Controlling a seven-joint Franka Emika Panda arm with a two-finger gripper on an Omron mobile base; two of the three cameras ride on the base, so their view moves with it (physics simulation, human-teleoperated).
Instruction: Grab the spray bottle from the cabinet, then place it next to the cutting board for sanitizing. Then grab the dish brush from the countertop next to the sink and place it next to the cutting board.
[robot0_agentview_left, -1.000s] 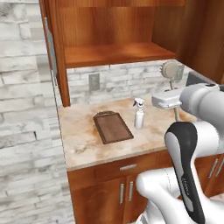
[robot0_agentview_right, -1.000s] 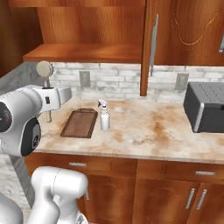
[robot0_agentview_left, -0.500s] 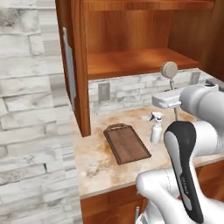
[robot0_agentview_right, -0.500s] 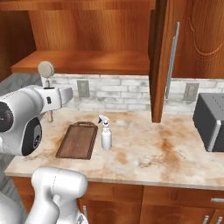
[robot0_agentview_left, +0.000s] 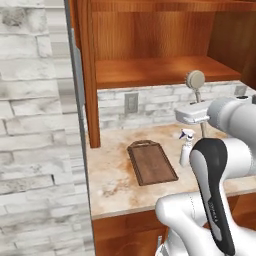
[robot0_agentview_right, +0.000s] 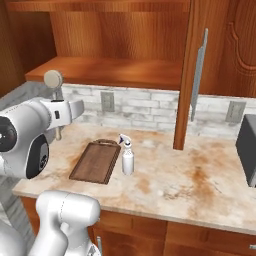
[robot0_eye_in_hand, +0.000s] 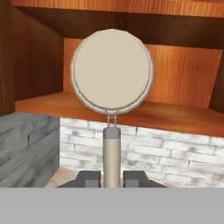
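Observation:
My gripper (robot0_eye_in_hand: 111, 179) is shut on the thin handle of the dish brush (robot0_eye_in_hand: 111, 72) and holds it upright, round cream head on top. The brush head (robot0_agentview_left: 195, 79) stands level with the cabinet shelf (robot0_agentview_left: 155, 70), above the left part of the countertop (robot0_agentview_left: 112, 185); it also rises over the arm in the right base view (robot0_agentview_right: 52, 78). On the stone lies the dark cutting board (robot0_agentview_left: 151, 162) (robot0_agentview_right: 96, 161). The white spray bottle (robot0_agentview_left: 186, 147) (robot0_agentview_right: 127, 156) stands upright just beside the board's long edge, between the board and my arm.
The tall cabinet door (robot0_agentview_right: 192, 75) hangs open, edge-on over the counter, with a steel bar handle. A dark appliance (robot0_agentview_right: 247, 155) sits at the counter's far right. Wall outlets (robot0_agentview_right: 107, 101) are set in the white brick backsplash. A brick wall (robot0_agentview_left: 35, 150) bounds the counter's left end.
The base has driven, so both base views have shifted and the board and bottle look nearer. The brush stays upright in the shut gripper.

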